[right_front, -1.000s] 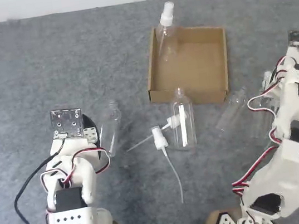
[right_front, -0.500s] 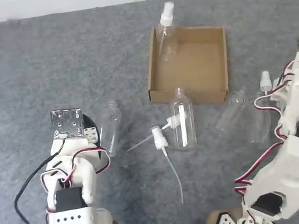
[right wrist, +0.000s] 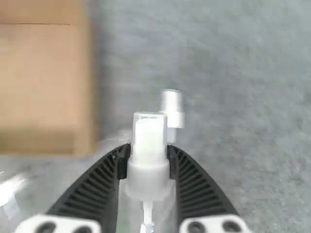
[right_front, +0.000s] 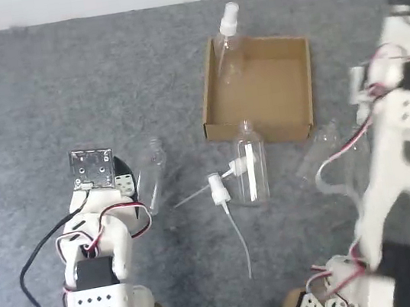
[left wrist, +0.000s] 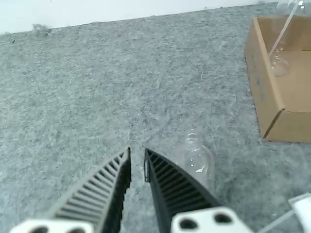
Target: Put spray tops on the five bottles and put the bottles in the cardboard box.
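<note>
My right gripper [right wrist: 146, 150] is shut on a loose white spray top [right wrist: 146, 141], held up to the right of the cardboard box [right_front: 218, 109]; the high view shows that raised arm [right_front: 400, 116]. A second white spray top [right wrist: 171, 108] is on a clear bottle beyond it. One topped bottle [right_front: 227, 42] leans over the box's far left corner. My left gripper [left wrist: 137, 160] is shut on nothing, beside a capless bottle [left wrist: 197, 158], which in the high view lies left of centre [right_front: 152, 173].
In front of the box stands a capless bottle [right_front: 250, 164] with a loose spray top [right_front: 234, 168] against it. Another loose spray top [right_front: 218, 188] with a long tube lies nearby. A further clear bottle [right_front: 319, 150] lies to the right of the box's front corner.
The right arm has risen and swung toward the far side of the table, carrying a loose spray top. The left arm has kept still.
</note>
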Controlling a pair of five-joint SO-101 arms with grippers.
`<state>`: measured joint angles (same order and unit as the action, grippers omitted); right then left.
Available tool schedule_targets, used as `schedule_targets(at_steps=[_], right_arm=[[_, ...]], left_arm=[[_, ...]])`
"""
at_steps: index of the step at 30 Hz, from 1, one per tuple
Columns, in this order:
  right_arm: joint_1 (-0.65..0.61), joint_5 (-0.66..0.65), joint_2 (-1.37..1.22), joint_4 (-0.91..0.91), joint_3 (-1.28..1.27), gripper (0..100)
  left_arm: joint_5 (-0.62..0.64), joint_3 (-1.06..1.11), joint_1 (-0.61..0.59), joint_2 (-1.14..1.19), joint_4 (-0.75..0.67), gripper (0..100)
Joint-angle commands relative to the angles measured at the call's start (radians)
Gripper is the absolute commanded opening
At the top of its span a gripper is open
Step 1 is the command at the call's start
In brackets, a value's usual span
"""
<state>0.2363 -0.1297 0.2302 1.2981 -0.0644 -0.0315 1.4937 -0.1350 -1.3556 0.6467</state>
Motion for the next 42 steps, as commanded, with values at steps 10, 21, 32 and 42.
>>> schedule_targets(at_steps=[10,21,32,42], right_arm=[[-0.7,0.166,0.259,0.093,0.068,2.4],[-0.854,0.39,-0.147,-0.124,0.169,2.4],[-0.901,0.551,-0.466,-0.306,0.169,2.8],[-0.901,0.572,-0.573,-0.325,0.167,2.8]], left_arm=[[-0.003,-0.01,-0.032,0.006,-0.026,4],[-0.003,-0.01,-0.032,0.006,-0.026,4],[-0.005,-0.01,-0.031,0.006,-0.026,4],[-0.005,-0.01,-0.032,0.006,-0.028,4]])
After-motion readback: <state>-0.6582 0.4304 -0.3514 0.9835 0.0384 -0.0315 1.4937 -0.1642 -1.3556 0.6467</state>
